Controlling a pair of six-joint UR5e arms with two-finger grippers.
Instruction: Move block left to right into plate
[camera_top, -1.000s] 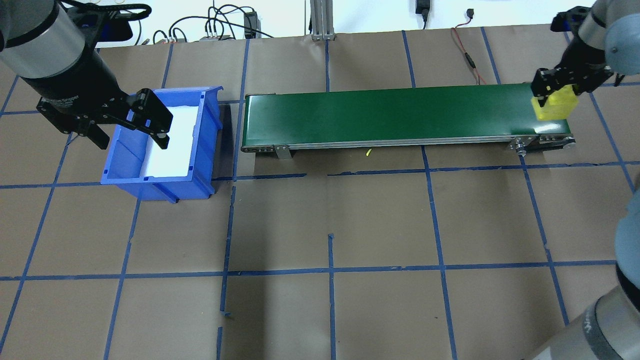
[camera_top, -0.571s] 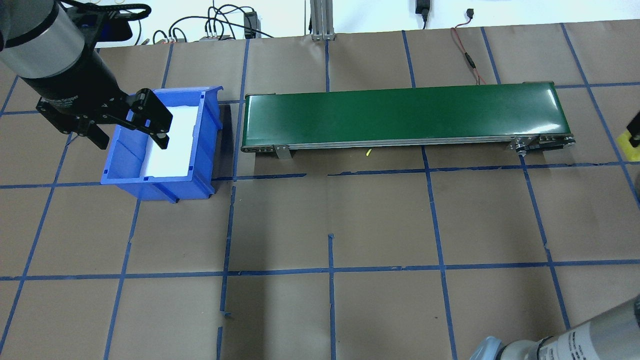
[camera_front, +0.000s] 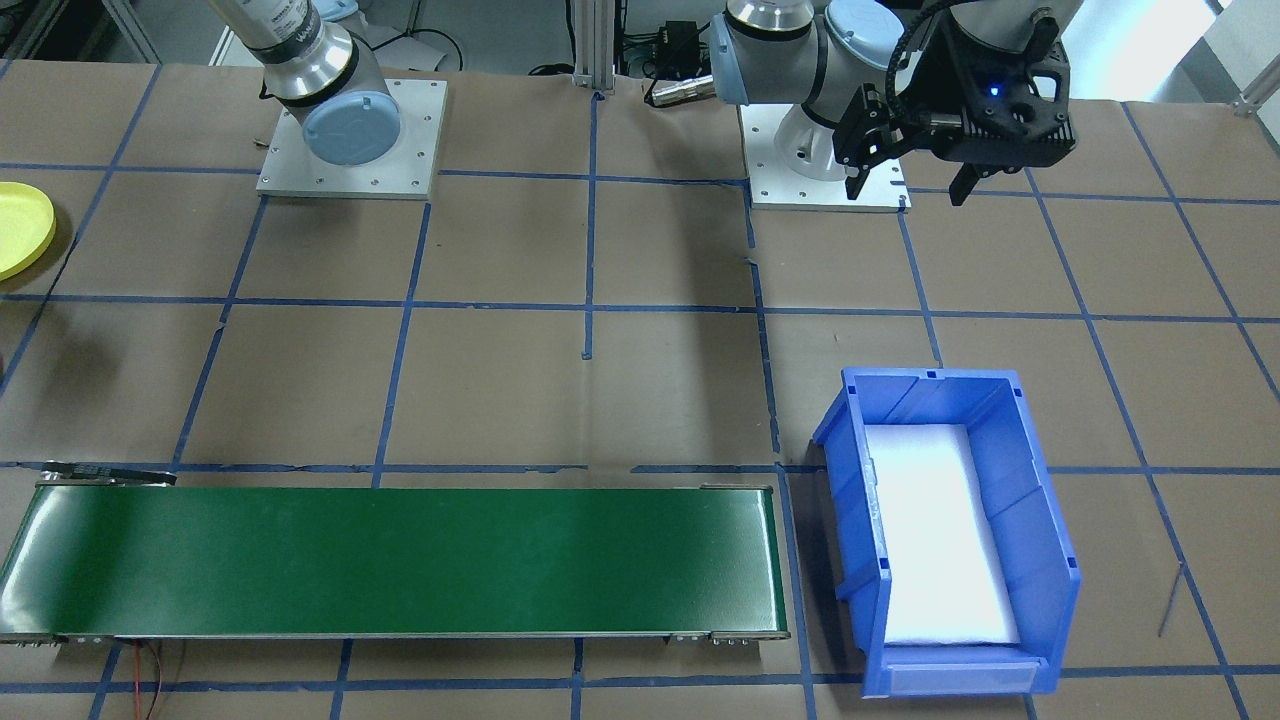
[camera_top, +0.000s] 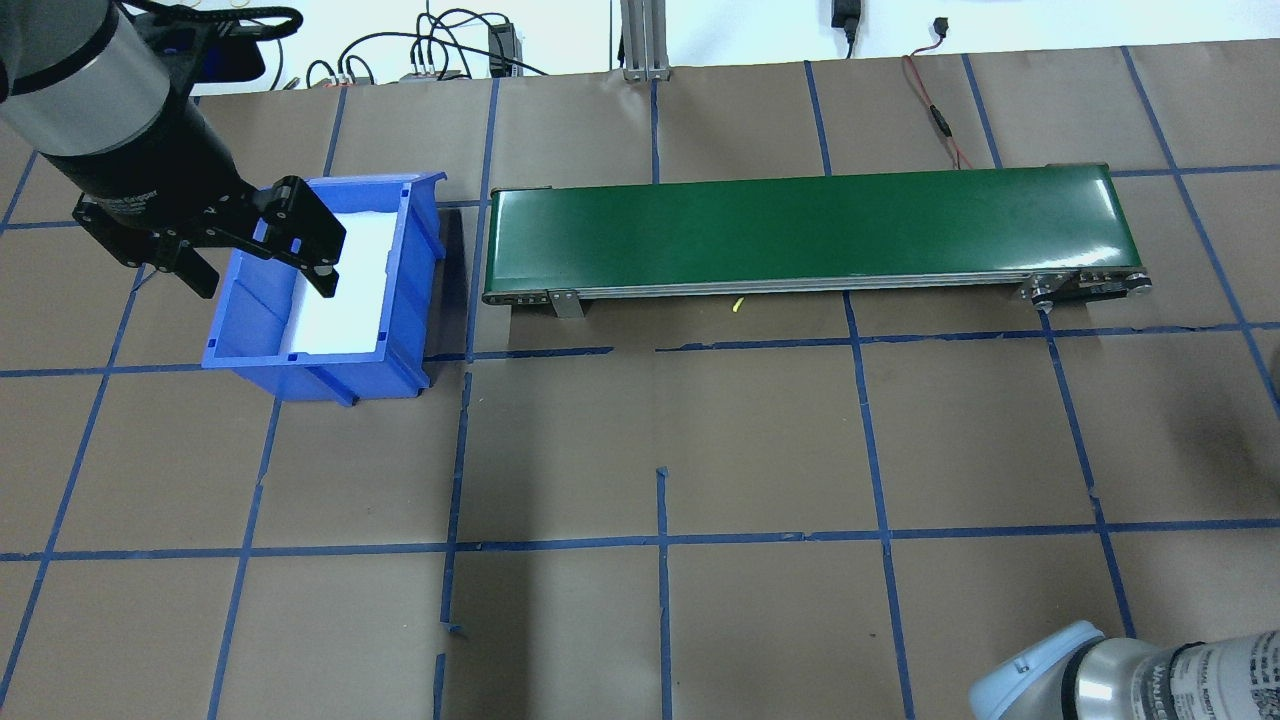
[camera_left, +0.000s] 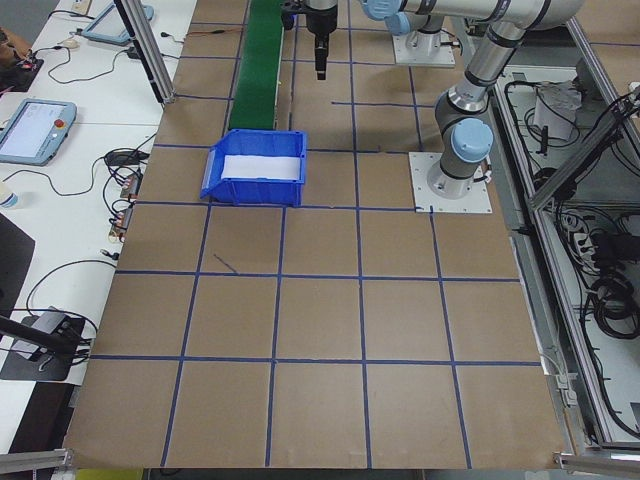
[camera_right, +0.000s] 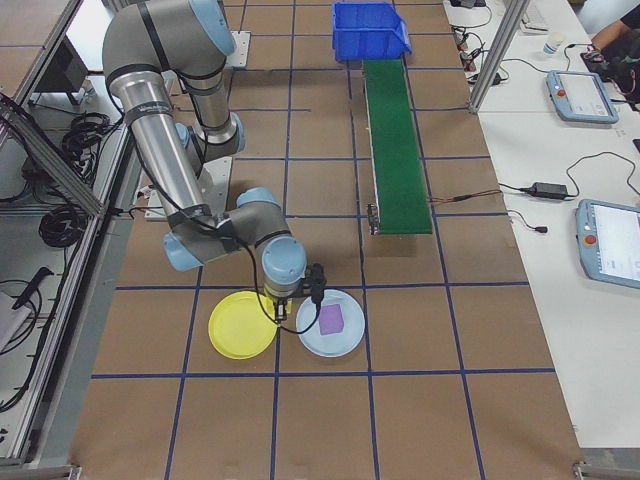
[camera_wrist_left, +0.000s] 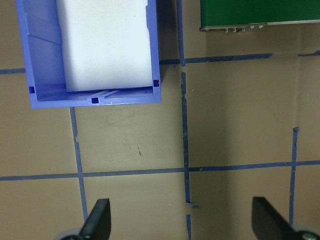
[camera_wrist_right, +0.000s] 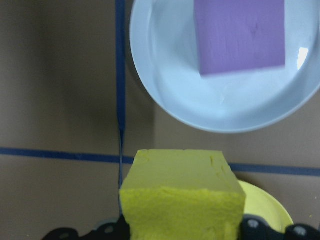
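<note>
Right arm gone from belt end; jaws grip yellow block (camera_wrist_right: 182, 192), yellow plate (camera_wrist_right: 265, 207) at frame's lower right. Left jaws open.

I see the brown paper-covered table (camera_top: 760, 440) gridded with blue tape. On it lie a long green conveyor belt (camera_top: 800, 232), a blue rectangular plastic bin (camera_top: 330, 290) beyond my left fingers, and, below my right fingers, a bright yellow round plastic plate (camera_right: 243, 327) just beside a pale blue round plate (camera_right: 330, 323).
</note>
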